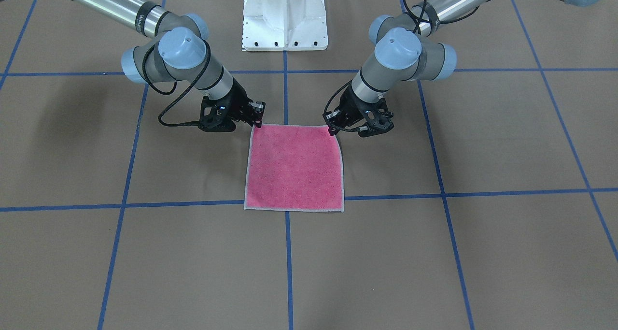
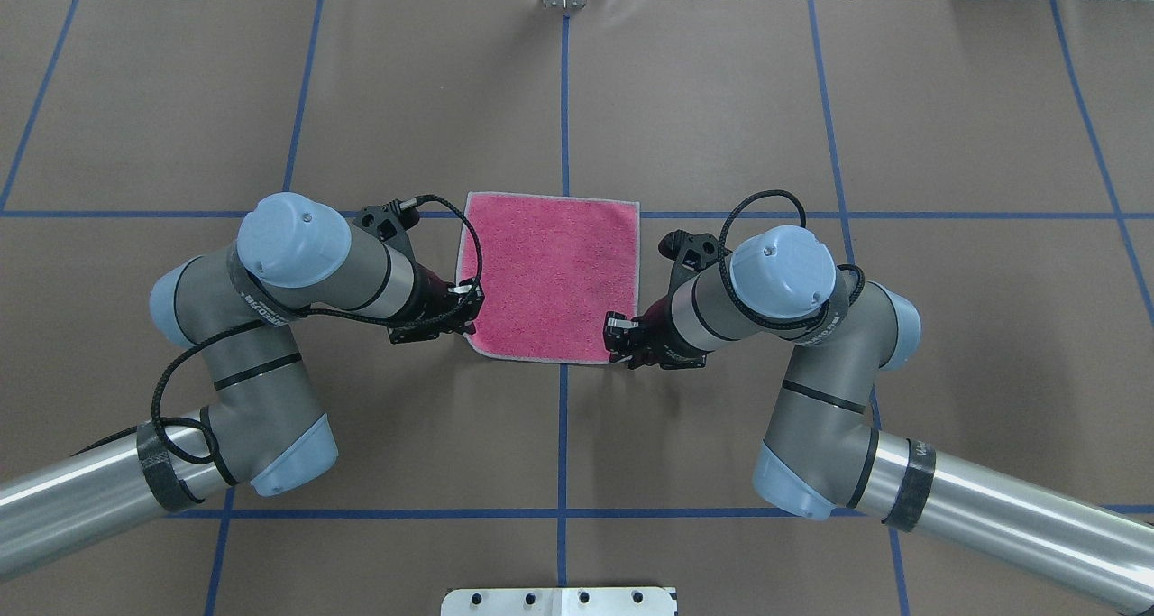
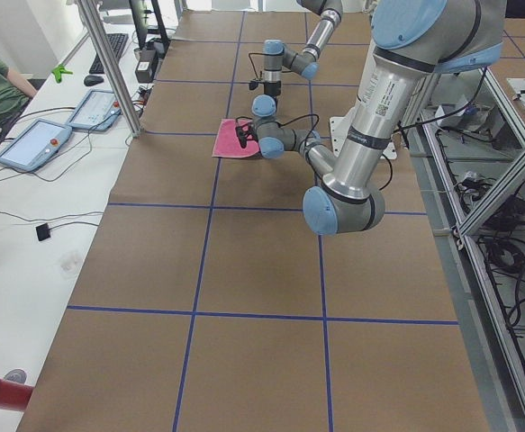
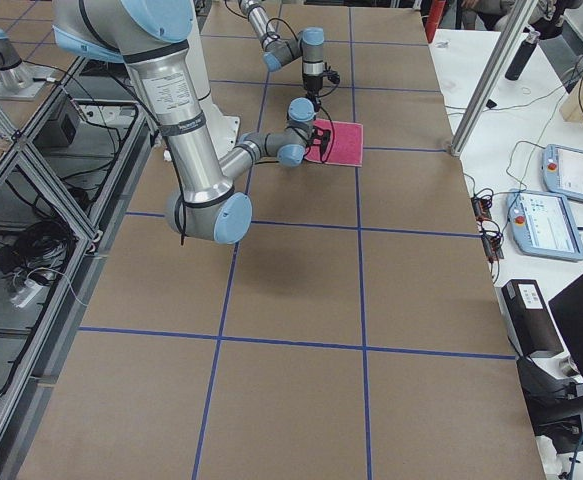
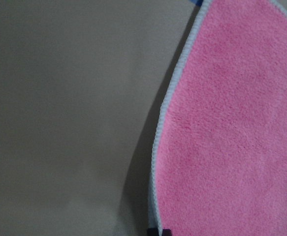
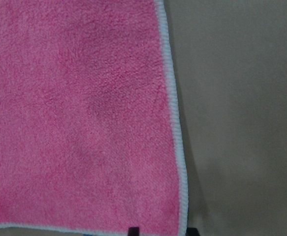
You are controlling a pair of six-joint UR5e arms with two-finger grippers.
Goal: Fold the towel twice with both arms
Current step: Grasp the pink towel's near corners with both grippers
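At the centre of the overhead view, you had the towel (image 2: pixel 554 273) lying pink face up on the brown counter (image 2: pixel 721 102). Its upper edge sat just past a horizontal blue tape line (image 2: pixel 811 215), and a second tape line ran under its middle from top to bottom of the frame. Your left gripper (image 2: pixel 469 314) sat at the towel's lower left corner in that view, and your right gripper (image 2: pixel 618 335) sat at its lower right corner. In the left wrist view the dark fingertips (image 5: pixel 154 231) showed at the bottom edge of the frame, close together on the towel's light grey edging, so the left fingers were clamped on that corner. The edge there bowed and threw a shadow on the counter, so it stood a little off the surface. In the right wrist view two dark fingertips (image 6: pixel 133 231) showed at the bottom edge with the towel's corner between them and a gap left. You could not tell from that view whether they gripped the cloth. In the front-facing view the part of the towel toward the bottom of the frame lay flat on the counter. The white pedestal (image 1: pixel 285 18) stood at top centre, well apart from the cloth.
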